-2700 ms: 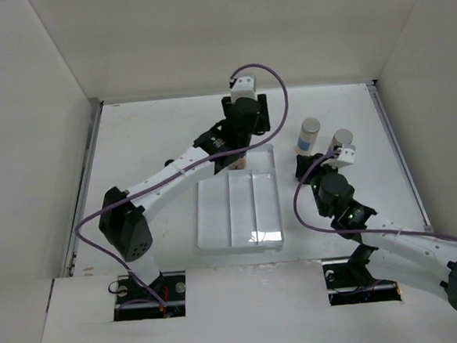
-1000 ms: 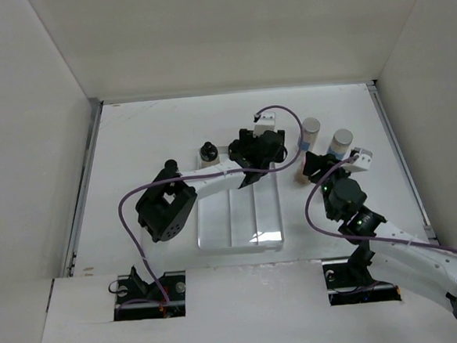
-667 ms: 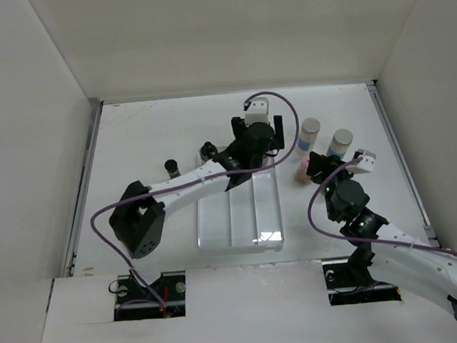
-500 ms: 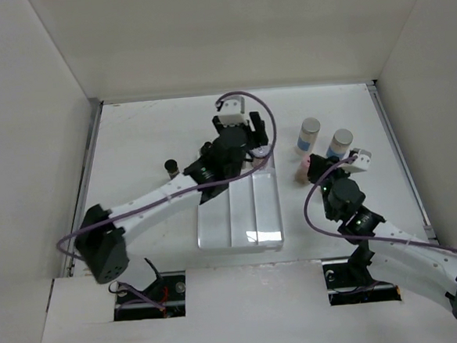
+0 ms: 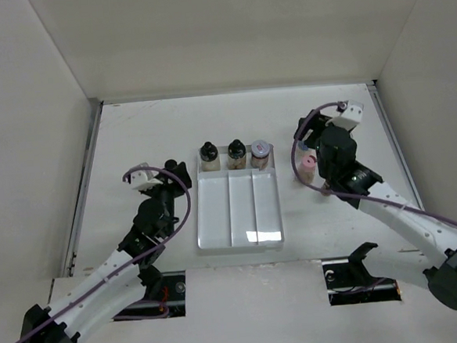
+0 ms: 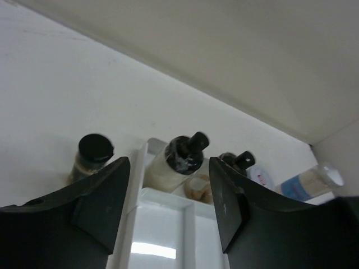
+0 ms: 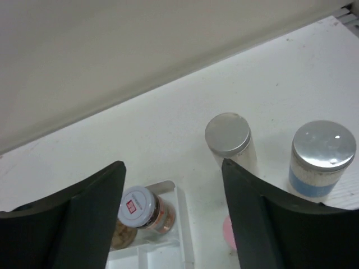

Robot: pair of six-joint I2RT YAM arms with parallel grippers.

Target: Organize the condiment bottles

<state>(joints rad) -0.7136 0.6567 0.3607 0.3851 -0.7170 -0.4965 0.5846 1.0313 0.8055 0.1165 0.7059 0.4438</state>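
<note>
Three condiment bottles stand in the far end of the white tray (image 5: 239, 214): two black-capped ones (image 5: 208, 153) (image 5: 236, 151) and a white-lidded jar (image 5: 260, 150). Another black-capped bottle (image 6: 92, 158) stands just left of the tray. A pink-lidded jar (image 5: 309, 166) sits right of the tray. Two grey-lidded bottles (image 7: 228, 137) (image 7: 322, 154), one blue-labelled, show in the right wrist view and are hidden under the arm from above. My left gripper (image 5: 169, 179) is open and empty, facing the tray's far left. My right gripper (image 5: 308, 134) is open and empty above the grey-lidded bottles.
White walls enclose the table on the left, far and right sides. The tray's three long compartments (image 6: 168, 235) hold nothing nearer than the bottles. The right arm's links (image 5: 388, 207) cross the table right of the tray.
My left arm has pulled back from the tray's far end to the near left, uncovering three bottles there. My right gripper has lifted from the pink-lidded jar, swung farther back and opened.
</note>
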